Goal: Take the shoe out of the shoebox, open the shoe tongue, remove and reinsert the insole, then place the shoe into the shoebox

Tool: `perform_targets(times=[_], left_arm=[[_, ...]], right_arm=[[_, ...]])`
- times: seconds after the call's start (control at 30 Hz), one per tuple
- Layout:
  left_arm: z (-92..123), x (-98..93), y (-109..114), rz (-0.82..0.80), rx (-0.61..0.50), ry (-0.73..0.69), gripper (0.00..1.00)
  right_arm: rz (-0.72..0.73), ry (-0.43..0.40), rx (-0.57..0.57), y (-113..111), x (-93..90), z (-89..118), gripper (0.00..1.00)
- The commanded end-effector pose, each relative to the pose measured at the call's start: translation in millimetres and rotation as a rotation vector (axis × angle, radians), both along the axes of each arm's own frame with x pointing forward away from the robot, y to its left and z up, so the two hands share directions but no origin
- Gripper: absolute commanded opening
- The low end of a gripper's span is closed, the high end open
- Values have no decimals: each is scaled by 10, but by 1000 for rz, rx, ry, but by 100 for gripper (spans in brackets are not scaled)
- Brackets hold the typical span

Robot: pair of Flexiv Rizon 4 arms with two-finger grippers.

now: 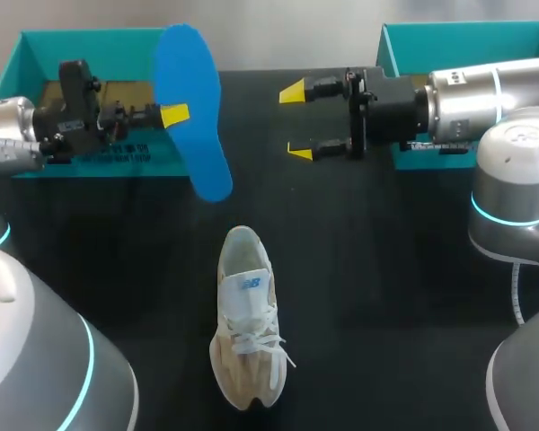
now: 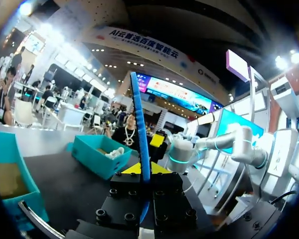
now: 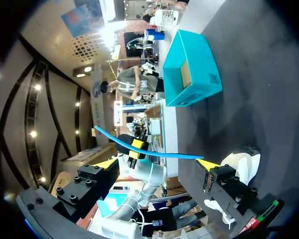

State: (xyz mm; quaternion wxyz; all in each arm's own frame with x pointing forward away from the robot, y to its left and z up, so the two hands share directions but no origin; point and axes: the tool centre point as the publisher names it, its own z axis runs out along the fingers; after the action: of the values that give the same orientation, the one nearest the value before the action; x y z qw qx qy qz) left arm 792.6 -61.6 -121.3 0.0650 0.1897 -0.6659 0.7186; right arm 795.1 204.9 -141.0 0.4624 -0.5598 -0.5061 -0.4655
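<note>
One shoe (image 1: pixel 247 323), pale and laced, lies on the black table (image 1: pixel 386 296) at near centre, heel to the far side, toe near, well apart from both boxes and from both grippers. One insole (image 1: pixel 193 112), blue, is out of the shoe and held up off the table, far and just left of centre, its broad face turned to the head view; the left wrist view shows it edge-on (image 2: pixel 139 124). Left gripper (image 1: pixel 175 115): comes in from the left in front of the left box, fingers pinched on the insole, one at each face. Right gripper (image 1: pixel 296 121): above the table, far and right of centre, pointing left toward the insole but apart from it, fingers spread wide with nothing between them. Two teal boxes: left box (image 1: pixel 36 54) at the far left, partly behind the left arm; right box (image 1: pixel 449 36) at the far right, partly behind the right arm.
</note>
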Motion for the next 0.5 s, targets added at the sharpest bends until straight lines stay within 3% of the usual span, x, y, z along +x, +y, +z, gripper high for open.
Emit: perform_targets(times=[0.03, 0.3, 0.5], left_arm=[[-8, -46, 53, -9, -25, -438, 0], [70, -65, 54, -182, 49, -928, 0], [70, -65, 54, -182, 49, -928, 0]], right_arm=[[-3, 1, -3, 31, 3, -1, 100], [-3, 1, -3, 31, 3, -1, 100], [-3, 1, -3, 31, 3, -1, 100]])
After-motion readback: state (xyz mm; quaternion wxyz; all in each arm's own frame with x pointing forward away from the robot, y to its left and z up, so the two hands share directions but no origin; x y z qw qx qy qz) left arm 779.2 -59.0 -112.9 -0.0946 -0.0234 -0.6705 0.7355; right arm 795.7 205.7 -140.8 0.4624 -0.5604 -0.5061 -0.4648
